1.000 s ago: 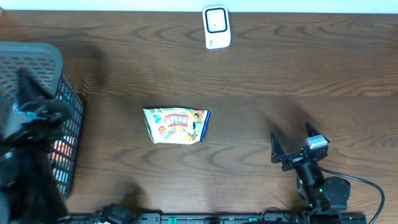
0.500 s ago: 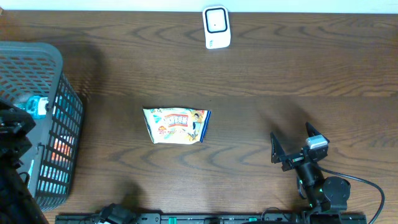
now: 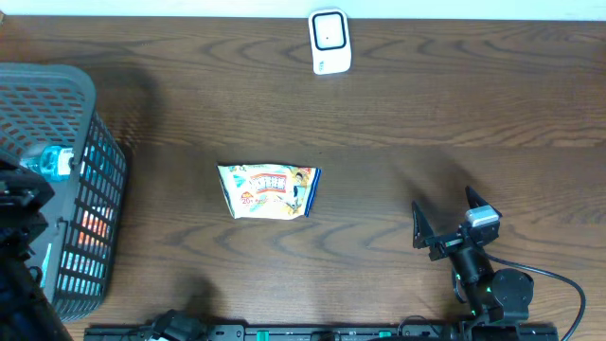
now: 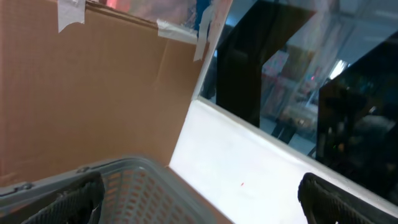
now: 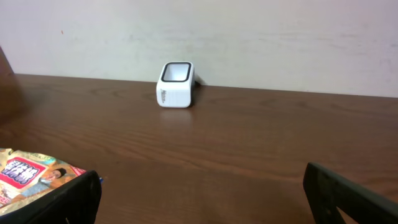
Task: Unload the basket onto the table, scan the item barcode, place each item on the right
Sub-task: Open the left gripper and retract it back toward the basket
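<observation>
Right gripper (image 3: 443, 207) wide open, empty; left gripper (image 4: 199, 204) wide open, empty.

Snack packet (image 5: 30, 179) partly beyond lower-left edge

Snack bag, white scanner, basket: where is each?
snack bag (image 3: 270, 191), overhead view, middle of its printed front
white scanner (image 3: 329, 38), overhead view, its scan window
basket (image 3: 57, 95), overhead view, its grey mesh wall

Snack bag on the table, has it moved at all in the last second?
No. The snack bag lies just where it did in the overhead view, still below and left of the white scanner, and turned the same way.
</observation>
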